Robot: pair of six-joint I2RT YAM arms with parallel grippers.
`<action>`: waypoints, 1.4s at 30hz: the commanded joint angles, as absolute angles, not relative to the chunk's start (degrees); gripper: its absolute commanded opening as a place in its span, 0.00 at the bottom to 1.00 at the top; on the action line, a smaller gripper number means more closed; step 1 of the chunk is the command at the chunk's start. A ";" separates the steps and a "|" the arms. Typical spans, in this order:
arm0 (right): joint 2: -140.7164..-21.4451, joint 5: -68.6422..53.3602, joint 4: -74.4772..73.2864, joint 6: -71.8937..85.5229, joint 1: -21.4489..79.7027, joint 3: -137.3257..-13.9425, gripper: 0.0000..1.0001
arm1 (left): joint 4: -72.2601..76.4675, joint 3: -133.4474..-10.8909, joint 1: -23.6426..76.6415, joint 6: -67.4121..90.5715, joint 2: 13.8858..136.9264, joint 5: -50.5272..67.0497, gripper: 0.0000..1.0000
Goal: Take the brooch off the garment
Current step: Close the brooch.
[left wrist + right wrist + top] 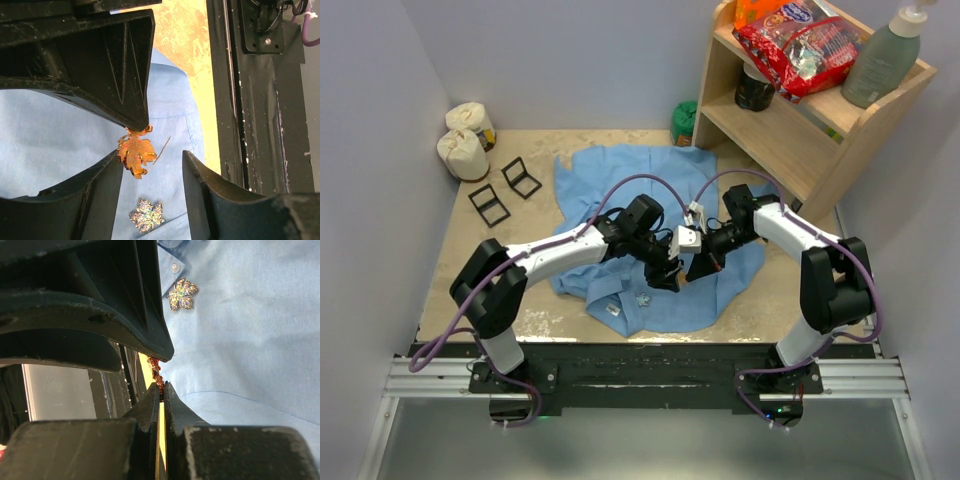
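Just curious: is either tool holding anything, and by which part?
The right tool pinches the orange leaf brooch by its edge; the left tool is open.

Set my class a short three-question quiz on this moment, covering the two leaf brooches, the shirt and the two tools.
1. Fill in: the orange leaf brooch is pinched at its edge by the ___ tool.
2. True or false: the left tool has its fingers shut together.
3. Where is the iridescent leaf brooch? A: in the left tool. B: lying on the light-blue shirt. C: hooked onto the orange leaf brooch.
Key: 1 right; the right tool is shut on it. 2 false; its fingers stand apart on either side of the orange leaf brooch. 3 B.
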State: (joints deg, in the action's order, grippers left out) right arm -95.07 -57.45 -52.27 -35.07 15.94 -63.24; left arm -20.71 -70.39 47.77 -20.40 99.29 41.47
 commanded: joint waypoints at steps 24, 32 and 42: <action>-91.58 -61.35 -53.62 -40.52 15.82 -64.07 0.00 | -15.91 -68.38 46.14 -18.28 97.21 51.33 0.58; -91.58 -60.73 -52.38 -39.38 15.73 -63.81 0.00 | -15.82 -69.43 46.23 -17.23 98.17 51.94 0.53; -91.58 -58.89 -49.49 -36.39 15.82 -63.28 0.00 | -14.07 -69.61 46.23 -13.72 98.61 53.88 0.49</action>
State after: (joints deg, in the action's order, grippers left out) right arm -93.58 -60.47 -53.65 -37.85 15.75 -63.29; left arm -16.97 -67.29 45.98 -16.60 99.31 49.50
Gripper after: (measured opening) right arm 0.022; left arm 0.503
